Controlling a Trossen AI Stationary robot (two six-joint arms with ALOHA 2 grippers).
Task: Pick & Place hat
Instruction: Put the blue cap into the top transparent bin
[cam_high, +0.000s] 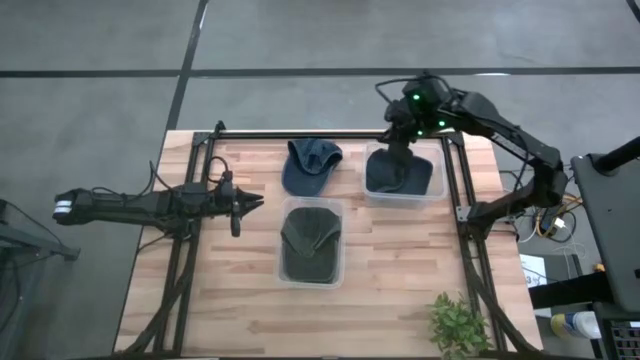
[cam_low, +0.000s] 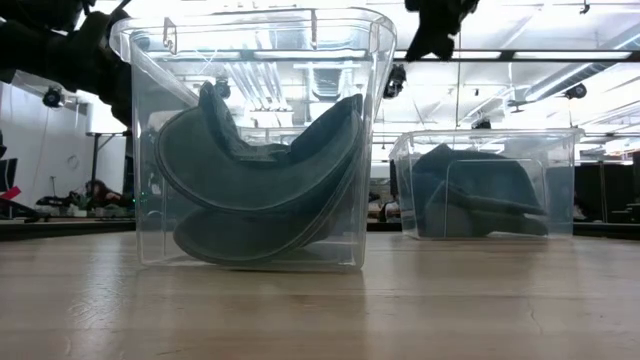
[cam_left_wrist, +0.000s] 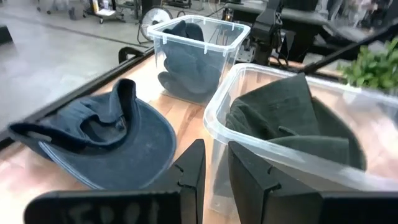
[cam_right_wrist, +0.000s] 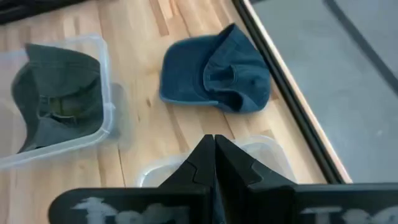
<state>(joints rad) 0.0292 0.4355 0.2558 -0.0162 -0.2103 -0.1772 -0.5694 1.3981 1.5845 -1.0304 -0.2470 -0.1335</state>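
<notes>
**Two hats binned, one blue cap loose on the table**

The right gripper's fingers (cam_right_wrist: 214, 163) are pressed together with nothing between them; the left gripper's fingers (cam_left_wrist: 189, 180) stand slightly parted, also empty.

From above, we see the right gripper (cam_high: 398, 150) poised over the far bin (cam_high: 438, 178), which holds a dark hat (cam_high: 398, 175). The left gripper (cam_high: 250, 203) waits well to the left of the near bin (cam_high: 338, 275), where an olive hat (cam_high: 310, 245) sits. The blue cap (cam_high: 310, 165) lies on the bare table (cam_high: 400, 290) left of the far bin and beyond the near bin, toward the far edge. A plant (cam_high: 458, 325) stands at the near right corner.

At table height, we see the near bin (cam_low: 372, 150) with its hat (cam_low: 260, 185) curled inside, and the far bin (cam_low: 572, 180) behind it with its hat (cam_low: 480, 195) settled on the bottom. The cap does not show here.

Through the left wrist, the cap (cam_left_wrist: 106, 146) lies just ahead of the fingers, brim toward them, beside the near bin (cam_left_wrist: 214, 121).

Through the right wrist, the cap (cam_right_wrist: 214, 71) lies crown-up beyond the far bin's rim (cam_right_wrist: 149, 171).

We judge that a placing step is done and the cap is the next pick. Whichever arm takes it must open wide, come down on the brim or crown fold, and lift clear of both bin walls.
</notes>
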